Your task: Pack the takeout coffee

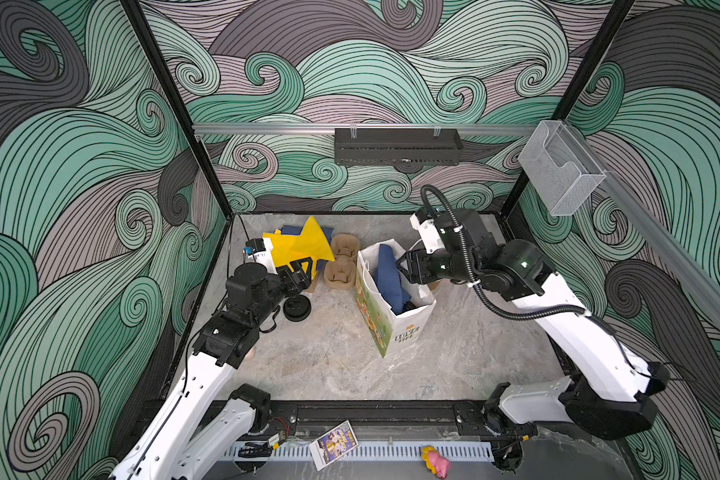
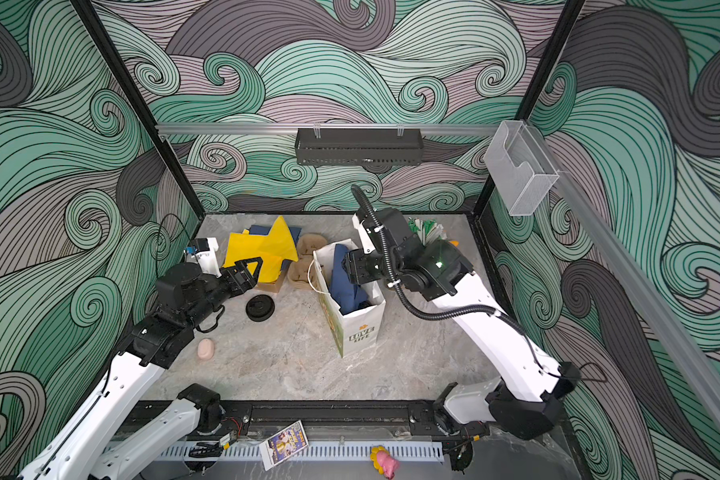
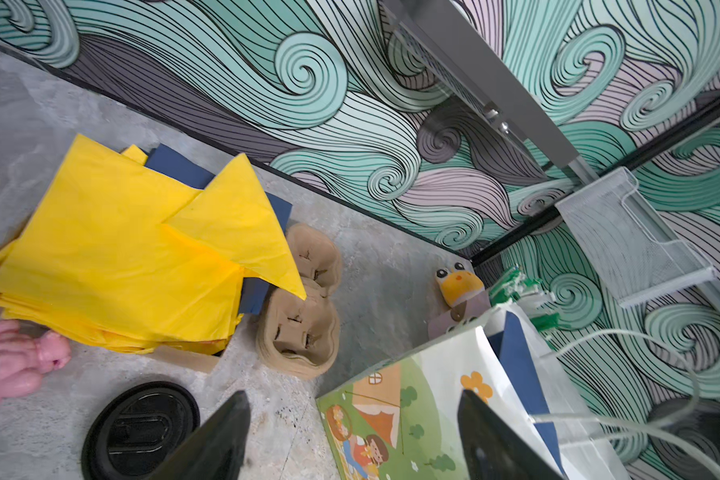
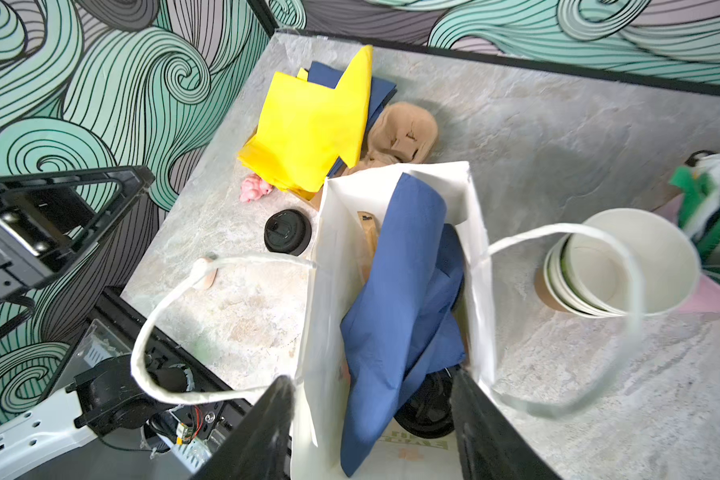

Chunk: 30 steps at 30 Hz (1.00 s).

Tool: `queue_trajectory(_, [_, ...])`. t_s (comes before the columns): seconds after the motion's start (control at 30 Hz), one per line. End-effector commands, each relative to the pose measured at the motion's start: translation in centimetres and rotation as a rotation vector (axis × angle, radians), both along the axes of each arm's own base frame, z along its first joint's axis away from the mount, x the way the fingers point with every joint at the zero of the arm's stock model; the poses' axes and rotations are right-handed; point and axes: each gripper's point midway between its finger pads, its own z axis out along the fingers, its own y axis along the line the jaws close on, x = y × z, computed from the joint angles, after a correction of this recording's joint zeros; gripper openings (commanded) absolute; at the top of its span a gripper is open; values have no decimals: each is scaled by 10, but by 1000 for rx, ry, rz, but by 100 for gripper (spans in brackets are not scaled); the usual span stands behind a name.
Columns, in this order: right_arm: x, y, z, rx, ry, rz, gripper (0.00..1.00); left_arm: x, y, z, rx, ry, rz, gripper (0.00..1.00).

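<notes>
Paper bag (image 1: 395, 316), upright, open-topped. Inside bag: blue tissue (image 4: 408, 266), bagged black lid (image 4: 427, 409) at bottom. Beside bag, on left gripper's side: loose black lid (image 1: 297, 308), flat on table. Just beside bag, opposite side: stacked paper cups (image 4: 599, 266), mouths up. Over bag mouth: right gripper (image 4: 371, 378), jaws apart, empty. Near loose black lid: left gripper (image 3: 354, 395), jaws apart, empty.

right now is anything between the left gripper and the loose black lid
Nothing visible. The black lid lies uncovered on bare table close beside the open left gripper; the yellow paper sits farther back.
</notes>
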Motion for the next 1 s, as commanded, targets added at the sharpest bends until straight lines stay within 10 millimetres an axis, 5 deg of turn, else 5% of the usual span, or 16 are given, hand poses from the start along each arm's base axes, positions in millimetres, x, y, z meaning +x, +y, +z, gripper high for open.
queue_trajectory(0.0, [-2,-61,22,-88,-135,-159,66,-2,37,5,57,-9,194,81])
queue_trajectory(0.07, [-3,-105,22,-154,-211,-290,69,-3,60,-3,130,-9,298,81])
queue_trajectory(0.2, [4,-182,-17,-237,-256,-539,73,-6,118,-27,303,9,561,88])
queue_trajectory(0.37, [27,-254,-105,-198,-221,-846,88,-10,179,-87,390,103,826,89])
queue_trajectory(0.5, [51,-290,-177,-213,-227,-967,92,0,186,-118,510,121,804,91])
queue_trajectory(0.7, [98,-275,-231,-240,-338,-773,95,25,190,-141,637,159,760,96])
queue_trajectory(0.97, [128,-240,-249,-137,-467,-577,98,80,169,-175,625,93,543,99])
